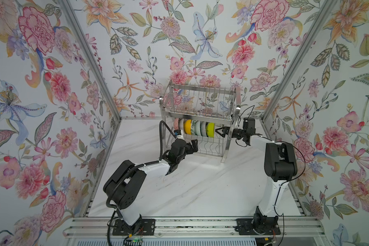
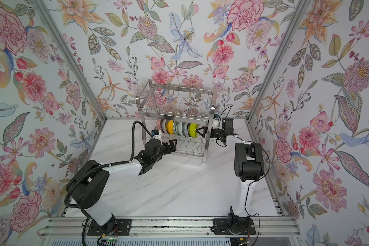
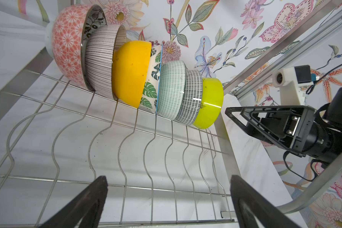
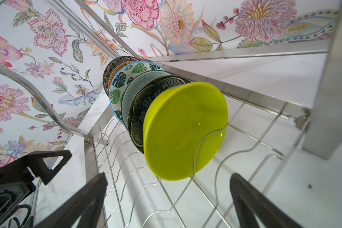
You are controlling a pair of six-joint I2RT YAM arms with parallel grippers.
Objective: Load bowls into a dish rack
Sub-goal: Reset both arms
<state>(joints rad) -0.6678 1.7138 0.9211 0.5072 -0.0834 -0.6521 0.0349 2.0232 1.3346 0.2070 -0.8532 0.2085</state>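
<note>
The bowls are sitting on edge in one leaning, nested row along the back edge of the lower tier of the dish rack. The left gripper is hanging at that tier's front-left corner, jaws spread wide and holding nothing. The right gripper, equally spread and empty, is pointing in at the right edge, just beside the lime green bowl. Risk: an arm pulling away carelessly could be snagging a wavy wire or nudging that end bowl, toppling the row.

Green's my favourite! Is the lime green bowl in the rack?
In: the lime green bowl stands on edge, slotted in the steel wire rack.
</note>
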